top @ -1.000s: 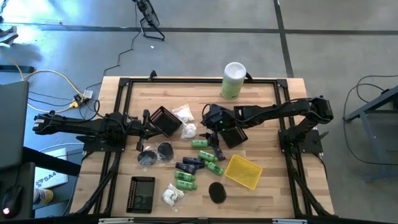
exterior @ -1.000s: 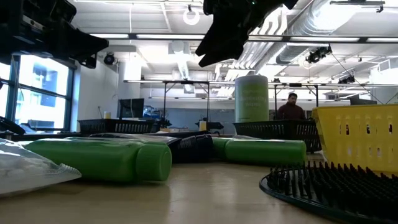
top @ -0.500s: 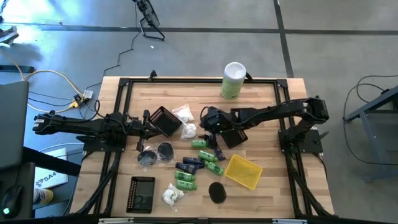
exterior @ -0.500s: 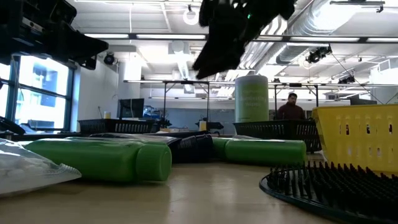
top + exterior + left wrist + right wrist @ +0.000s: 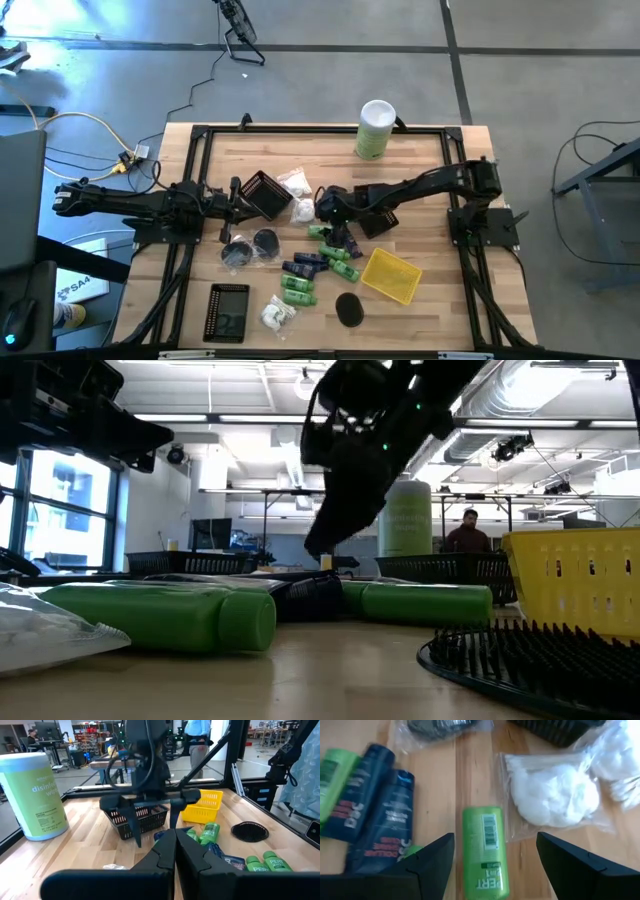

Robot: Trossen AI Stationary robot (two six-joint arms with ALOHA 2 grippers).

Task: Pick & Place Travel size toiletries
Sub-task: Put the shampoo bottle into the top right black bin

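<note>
Wood table [image 5: 420,160], concrete floor [image 5: 300,80], workshop behind

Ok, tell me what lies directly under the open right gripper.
Under the right gripper, a bright green plastic bottle lies flat on the wooden table, barcode up, between the spread fingers. Beside it sits a clear packet of white cotton. The bottle's cap end is out of view.

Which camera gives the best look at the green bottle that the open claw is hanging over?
The right wrist view: the green bottle lies label-up between the open right gripper's fingers. The high view shows it small, partly under the arm. In the low and left wrist views I cannot single it out.
</note>
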